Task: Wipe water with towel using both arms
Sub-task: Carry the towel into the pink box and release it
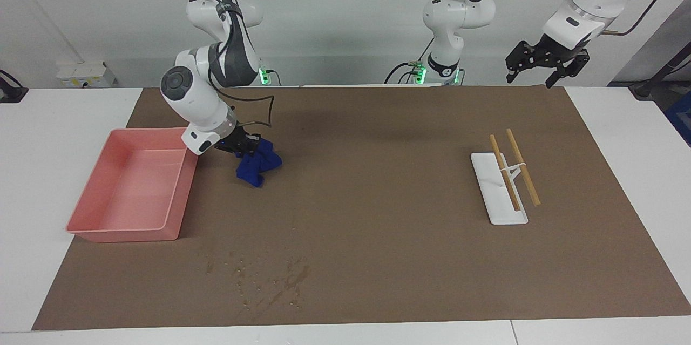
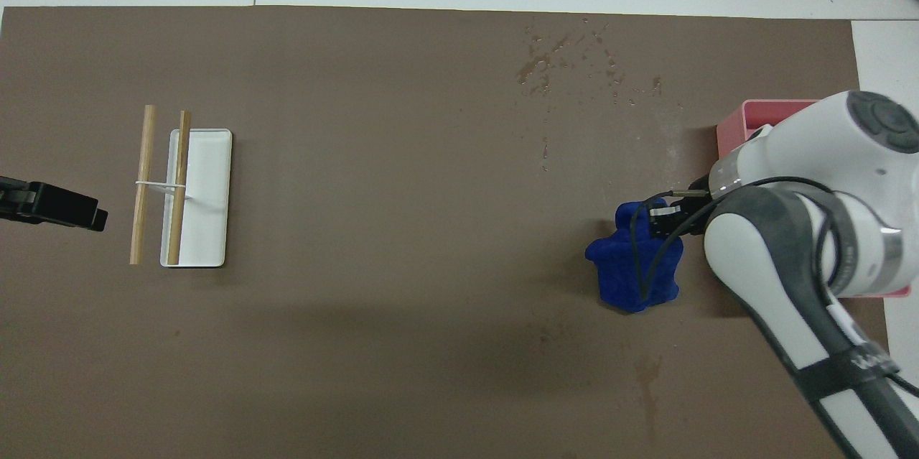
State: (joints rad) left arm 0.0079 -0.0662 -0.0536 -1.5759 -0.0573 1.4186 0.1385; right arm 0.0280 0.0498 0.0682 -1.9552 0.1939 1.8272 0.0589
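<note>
The right gripper [image 1: 244,146] is clenched on the towel [image 1: 258,166], which hangs as a blue bundle just under its fingers, over the brown mat [image 1: 367,215] beside the pink tray [image 1: 129,229]. The water [image 1: 294,278] lies as wet marks on the mat, well apart from these fingers. The left gripper [image 1: 545,67] waits in the air with fingers spread and holds nothing, apart from the white tray [image 1: 494,202] with two wooden sticks [image 1: 522,167].

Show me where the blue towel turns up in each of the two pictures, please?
Facing view: the blue towel hangs bunched from the shut right gripper, beside the pink tray, in the picture's left half.
Overhead view: the towel is at the right, again next to the tray.
Shared landmark: the pink tray.
</note>
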